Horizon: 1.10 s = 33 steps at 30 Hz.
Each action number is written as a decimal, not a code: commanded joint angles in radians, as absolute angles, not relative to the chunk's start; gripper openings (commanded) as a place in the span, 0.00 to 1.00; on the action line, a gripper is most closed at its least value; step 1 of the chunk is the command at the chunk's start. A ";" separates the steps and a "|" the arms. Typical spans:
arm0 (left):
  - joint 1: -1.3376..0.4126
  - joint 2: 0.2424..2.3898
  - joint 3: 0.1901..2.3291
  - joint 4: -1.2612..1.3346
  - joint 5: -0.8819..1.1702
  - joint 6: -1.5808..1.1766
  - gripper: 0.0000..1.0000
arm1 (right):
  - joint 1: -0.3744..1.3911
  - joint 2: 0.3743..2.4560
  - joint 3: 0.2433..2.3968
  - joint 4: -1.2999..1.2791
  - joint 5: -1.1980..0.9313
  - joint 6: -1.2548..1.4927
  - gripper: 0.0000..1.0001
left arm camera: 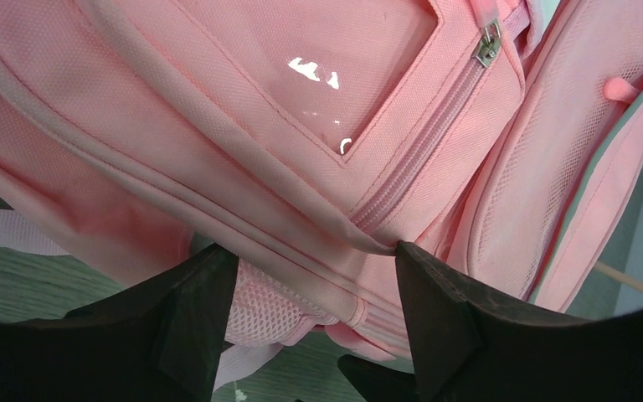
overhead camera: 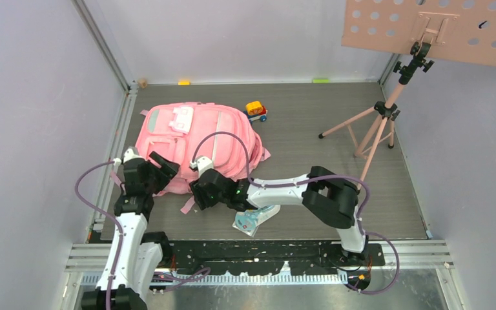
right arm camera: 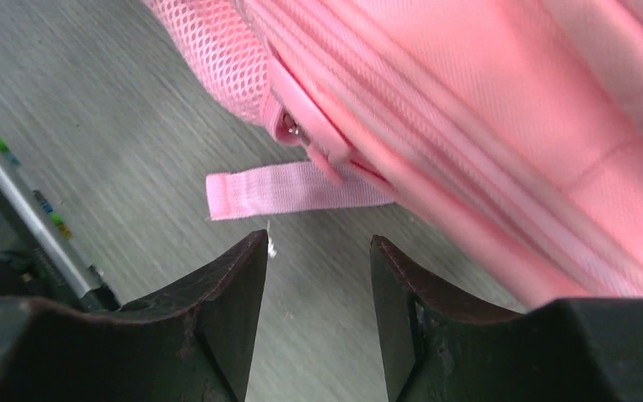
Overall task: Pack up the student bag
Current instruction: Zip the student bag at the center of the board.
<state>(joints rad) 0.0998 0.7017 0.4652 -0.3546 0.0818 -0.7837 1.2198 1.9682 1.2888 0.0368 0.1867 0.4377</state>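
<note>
In the view from above, the large soft pink fabric backpack (overhead camera: 197,139) lies flat on the dark grey wood-grain table (overhead camera: 310,123), in the left half of the frame, with its white and grey-green patches turned to the upper left. A small yellow toy car (overhead camera: 256,109) stands just beside its upper right corner. A rose-coloured perforated music stand (overhead camera: 387,110) on a tripod fills the upper right. The left gripper (overhead camera: 166,166) is at the lower left edge of the backpack, and the right gripper (overhead camera: 199,192) is at the lower edge, near the first one. Under the right arm, in the lower middle, lies a flat packet with teal print (overhead camera: 253,219). In the left wrist view the backpack takes almost the whole frame. A metal zip pull (left arm camera: 487,43) hangs at the upper right, and a pink mesh pocket (left arm camera: 544,176) is on the right side. The two black fingers (left arm camera: 188,318) stand well apart at the bottom, and a bulging seam of the backpack lies between their tips; the right tip touches a fold of the fabric, but I see no squeezing. In the right wrist view the backpack covers the upper right. A flat pink webbing strap (right arm camera: 293,188) lies on the table in the middle. The black fingers (right arm camera: 218,318) below it are spread, and between them only the table shows.
</note>
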 commanded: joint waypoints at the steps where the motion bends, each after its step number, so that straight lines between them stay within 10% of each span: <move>1: 0.107 0.677 0.418 -0.275 0.072 -0.824 0.67 | 1.222 2.014 1.357 0.160 0.227 0.362 0.53; 13: 0.107 0.653 0.419 -0.296 0.008 -0.770 0.35 | 1.222 2.172 1.431 0.257 0.295 0.306 0.46; 26: 0.107 0.653 0.427 -0.298 -0.035 -0.739 0.00 | 1.223 2.162 1.398 0.315 0.397 0.254 0.01; 33: 0.107 0.660 0.468 -0.319 -0.083 -0.693 0.00 | 1.223 2.088 1.300 0.302 0.400 0.266 0.00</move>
